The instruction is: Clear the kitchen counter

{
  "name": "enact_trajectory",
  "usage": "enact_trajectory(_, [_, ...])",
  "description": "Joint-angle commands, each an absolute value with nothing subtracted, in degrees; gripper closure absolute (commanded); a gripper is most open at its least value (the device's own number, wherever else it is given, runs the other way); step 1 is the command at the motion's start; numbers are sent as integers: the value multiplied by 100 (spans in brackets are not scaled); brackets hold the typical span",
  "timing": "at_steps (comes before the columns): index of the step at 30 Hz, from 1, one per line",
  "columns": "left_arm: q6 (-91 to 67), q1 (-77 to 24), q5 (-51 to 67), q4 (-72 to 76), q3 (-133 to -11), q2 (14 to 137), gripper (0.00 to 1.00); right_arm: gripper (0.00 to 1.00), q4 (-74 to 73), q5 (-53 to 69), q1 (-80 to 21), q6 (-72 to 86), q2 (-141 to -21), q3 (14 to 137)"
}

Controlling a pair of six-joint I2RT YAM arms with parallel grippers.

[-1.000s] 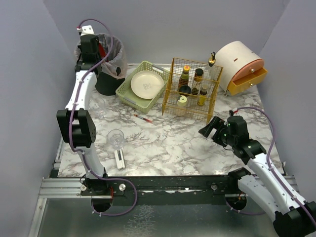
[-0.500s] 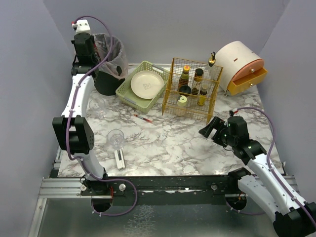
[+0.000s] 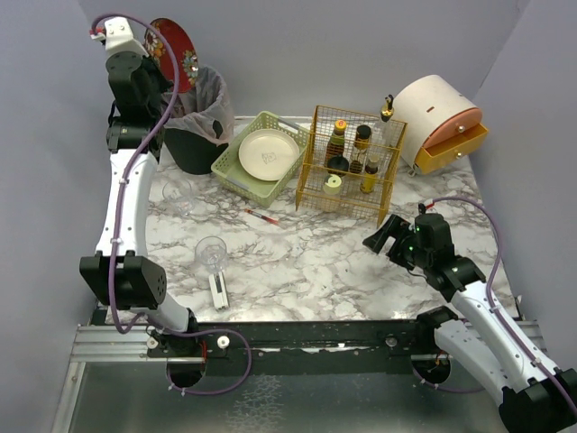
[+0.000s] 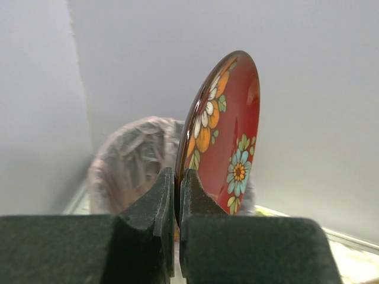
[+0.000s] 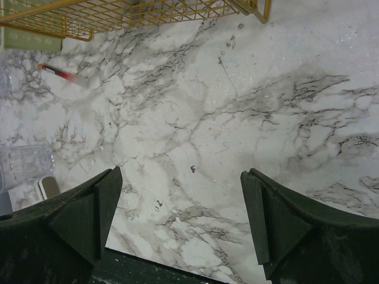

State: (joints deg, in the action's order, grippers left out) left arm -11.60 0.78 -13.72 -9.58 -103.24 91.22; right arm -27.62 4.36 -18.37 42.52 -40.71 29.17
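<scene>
The kitchen counter (image 3: 306, 262) lies under the right tool (image 5: 180, 201), jaws apart; raised left tool (image 4: 177, 180) clamps a red plate (image 4: 228, 130).

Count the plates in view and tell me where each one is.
2. A red floral plate is clamped on edge in the left claw above the lined bin; a cream plate lies in the green tray. Others could be hidden inside the bin.

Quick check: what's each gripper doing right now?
Left gripper: shut on the red floral plate, held on edge.
Right gripper: open, empty, over the kitchen counter.
</scene>
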Motion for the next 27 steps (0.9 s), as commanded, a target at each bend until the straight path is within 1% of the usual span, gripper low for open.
enact_trajectory(1, [-2455, 79, -111, -615, -10029, 8584, 100, 11, -2806, 484, -1837, 4209, -4017, 2865])
enact_trajectory(5, [-3138, 27, 606, -266, -9549, 8483, 100, 11, -2826, 474, -1842, 4215, -3983, 2848])
enact_trajectory(10, [-3217, -392, 558, -26, -9071, 8564, 100, 11, -2818, 540, -1837, 4242, -3956, 2808])
enact_trajectory(13, [-3121, -700, 333, 137, -8834, 8647, 100, 11, -2851, 536, -1844, 4254, -3917, 2787])
enact_trajectory(21, [-2584, -1306, -888, 248, -8356, 9044, 100, 11, -2922, 502, -1837, 4276, -3818, 2816])
enact_trajectory(27, [-2148, -1528, -1161, 270, -8396, 9596, 100, 11, -3021, 440, -1841, 4234, -3814, 2869])
